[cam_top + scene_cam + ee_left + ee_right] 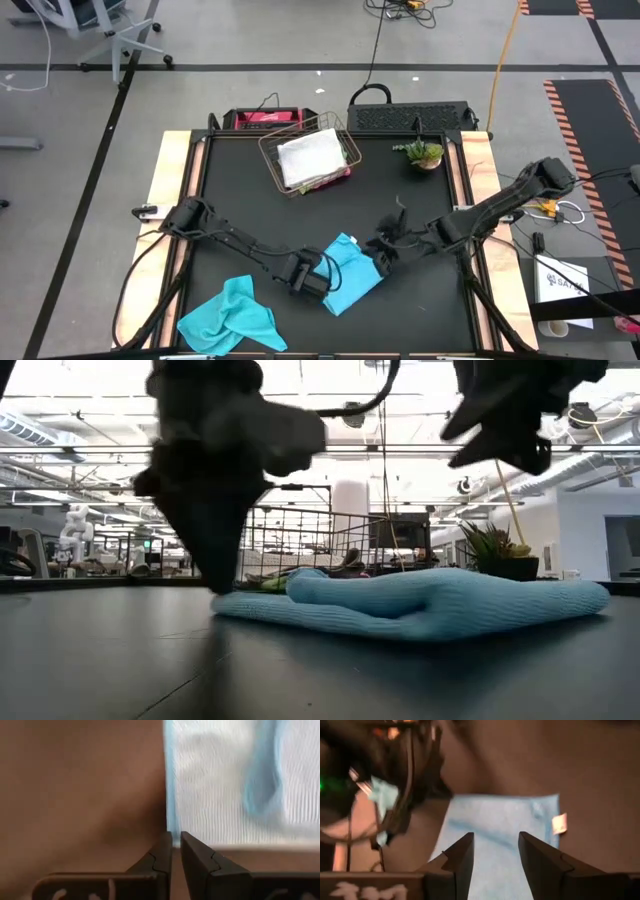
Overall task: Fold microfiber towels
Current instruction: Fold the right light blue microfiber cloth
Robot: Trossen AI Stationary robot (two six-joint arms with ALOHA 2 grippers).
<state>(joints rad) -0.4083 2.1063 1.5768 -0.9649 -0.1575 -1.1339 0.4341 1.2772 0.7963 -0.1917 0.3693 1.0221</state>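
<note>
Near the tabletop's (200, 200) front edge, I had both hands at a folded turquoise towel (350, 272).
My left hand (325, 283), nearly shut, held its edge; my right hand (383, 255) hung open above it. Another turquoise towel (232, 318) lay crumpled at the front-left corner.

In the high view, the left claw (322, 283) covers the folded turquoise towel's (352, 272) near edge; the basket's (335, 135) lower cloths, beyond both claws, stay unclear.
</note>
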